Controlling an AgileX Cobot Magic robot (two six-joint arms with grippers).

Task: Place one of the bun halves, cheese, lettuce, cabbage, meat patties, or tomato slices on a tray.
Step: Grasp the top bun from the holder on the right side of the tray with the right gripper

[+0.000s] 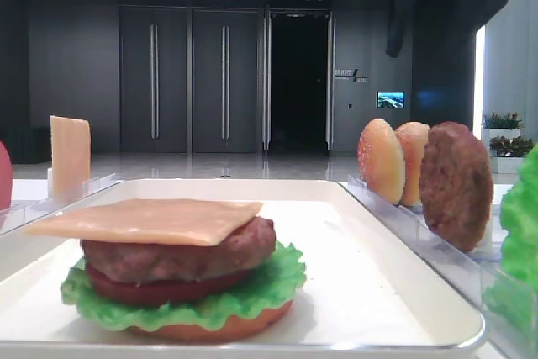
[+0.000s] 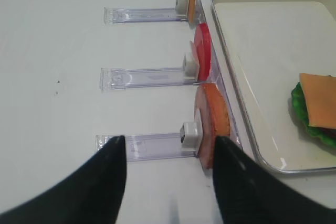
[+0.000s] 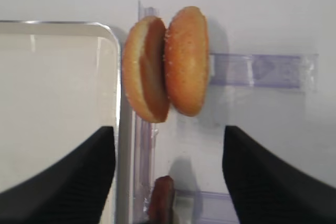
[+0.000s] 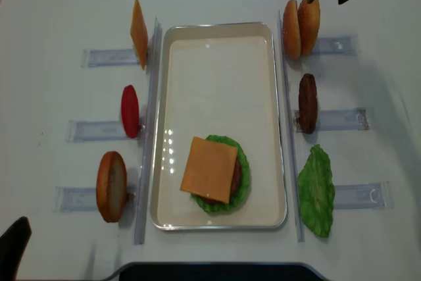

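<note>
Two glossy, sesame-speckled domed bun halves stand on edge in a clear slotted rack, right of the white rimmed tray; right pincer gapes empty nearby.

bright, even overhead light on the white bench. small glare spots mark the tray floor near its left rim. soft shadows fall right of the bun halves. low exterior view: dim background, bright strip at right edge. wrist views slightly soft; dark jaws blurred.
</note>
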